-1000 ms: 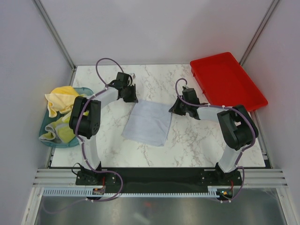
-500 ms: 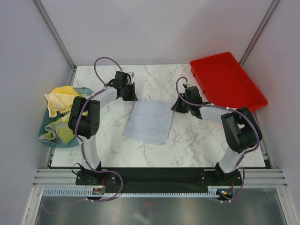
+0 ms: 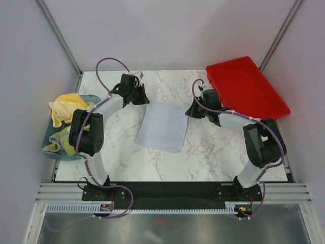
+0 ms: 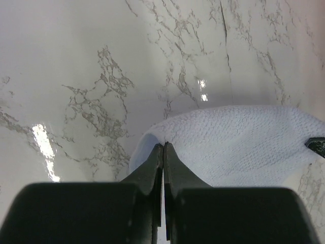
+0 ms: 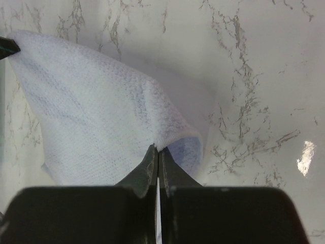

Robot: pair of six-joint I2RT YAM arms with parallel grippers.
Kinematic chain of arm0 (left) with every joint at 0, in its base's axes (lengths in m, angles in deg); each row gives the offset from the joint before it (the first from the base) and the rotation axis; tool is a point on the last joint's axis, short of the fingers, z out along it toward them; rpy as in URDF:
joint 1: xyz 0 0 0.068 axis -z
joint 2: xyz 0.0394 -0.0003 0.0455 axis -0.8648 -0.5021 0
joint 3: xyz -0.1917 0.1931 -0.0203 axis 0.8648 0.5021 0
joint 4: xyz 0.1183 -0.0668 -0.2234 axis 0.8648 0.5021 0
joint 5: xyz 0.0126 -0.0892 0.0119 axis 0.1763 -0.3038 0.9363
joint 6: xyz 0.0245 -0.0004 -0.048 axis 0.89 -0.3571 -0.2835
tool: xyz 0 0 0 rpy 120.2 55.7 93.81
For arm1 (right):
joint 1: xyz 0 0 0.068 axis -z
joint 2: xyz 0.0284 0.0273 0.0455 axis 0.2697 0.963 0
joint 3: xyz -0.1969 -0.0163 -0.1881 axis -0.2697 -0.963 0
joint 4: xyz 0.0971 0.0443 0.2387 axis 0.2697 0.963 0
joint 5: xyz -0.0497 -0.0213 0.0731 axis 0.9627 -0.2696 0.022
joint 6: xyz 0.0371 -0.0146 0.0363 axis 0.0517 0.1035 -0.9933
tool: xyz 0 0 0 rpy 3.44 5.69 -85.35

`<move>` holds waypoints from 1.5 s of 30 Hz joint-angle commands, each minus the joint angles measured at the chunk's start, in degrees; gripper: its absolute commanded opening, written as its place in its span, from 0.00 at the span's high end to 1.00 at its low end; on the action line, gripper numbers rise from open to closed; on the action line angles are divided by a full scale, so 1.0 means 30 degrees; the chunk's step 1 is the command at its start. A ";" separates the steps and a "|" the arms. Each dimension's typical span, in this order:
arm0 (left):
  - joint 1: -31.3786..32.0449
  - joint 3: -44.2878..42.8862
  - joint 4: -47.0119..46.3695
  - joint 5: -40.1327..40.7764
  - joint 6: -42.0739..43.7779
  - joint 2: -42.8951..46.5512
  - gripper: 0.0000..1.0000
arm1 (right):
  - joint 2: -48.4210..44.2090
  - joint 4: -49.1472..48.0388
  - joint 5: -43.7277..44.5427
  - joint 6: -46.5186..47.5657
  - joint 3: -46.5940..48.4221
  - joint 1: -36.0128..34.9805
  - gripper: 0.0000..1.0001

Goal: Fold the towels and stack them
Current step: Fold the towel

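I see the pale grey-blue towel (image 3: 162,126) with its far edge lifted and its near part still on the marble table (image 3: 213,147), between my two arms. Its far left corner sits in the left gripper (image 3: 145,101), whose jaws are pressed together on the cloth's edge. Its far right corner is raised off the table and pinched the same way by the right gripper (image 3: 188,113), jaws fully closed. The other towels (image 3: 65,108) lie heaped in the teal tub (image 3: 68,156) at the table's left edge, well apart from both grippers.
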State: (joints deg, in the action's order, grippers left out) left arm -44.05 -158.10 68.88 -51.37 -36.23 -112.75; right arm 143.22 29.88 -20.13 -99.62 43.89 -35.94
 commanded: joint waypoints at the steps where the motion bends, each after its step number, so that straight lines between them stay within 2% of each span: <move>1: -0.0144 -0.0295 -0.0675 -0.0185 -0.0409 0.0692 0.98 | -0.0745 -0.0245 -0.0416 0.0486 0.0146 0.0056 1.00; 7: -0.0115 0.0171 -0.0764 -0.0215 -0.0643 0.1830 0.98 | -0.1971 0.0369 -0.0826 0.1071 0.0849 0.0085 1.00; 12: -0.0115 0.1608 -0.1203 0.0021 -0.1024 0.5374 0.98 | -0.4054 0.1218 -0.0767 0.1423 0.0995 0.0085 1.00; 19: 0.0411 0.4619 -0.1758 -0.0887 -0.2194 1.0090 0.98 | -0.8208 0.3035 -0.2201 0.2067 0.0822 0.0085 1.00; 28: 0.3046 0.8636 -0.2435 -0.0071 -0.3191 1.6945 0.98 | -1.4653 0.3504 -0.3462 0.2275 -0.2165 -0.0032 1.00; 32: 0.4831 0.9197 -0.0946 0.1628 -0.3689 2.0019 0.98 | -1.7148 0.4673 -0.3931 0.1484 -0.2724 -0.0120 1.00; 36: 0.5597 0.9373 0.0288 0.2596 -0.4391 2.0964 0.98 | -1.9287 0.4971 -0.3931 0.0341 -0.3746 -0.0149 1.00; 41: 0.5598 0.9665 0.1141 0.5581 -0.4833 1.9591 0.98 | -1.7744 0.2782 -0.2321 -0.0304 -0.5184 -0.0178 1.00; 44: 0.5510 1.0543 -0.0232 0.7721 -0.4601 1.8098 0.98 | -1.4935 -0.0413 -0.2175 -0.0598 -0.6122 -0.0150 1.00; 45: 0.5394 1.0748 -0.1194 0.8277 -0.4454 1.6760 0.98 | -1.3128 -0.1175 -0.2029 -0.0540 -0.6239 -0.0178 1.00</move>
State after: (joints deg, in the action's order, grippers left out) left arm -27.37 -128.20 68.71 -35.30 -48.52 -56.51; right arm 95.86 35.59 -28.46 -99.70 27.19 -36.18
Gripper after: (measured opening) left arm 0.029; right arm 0.010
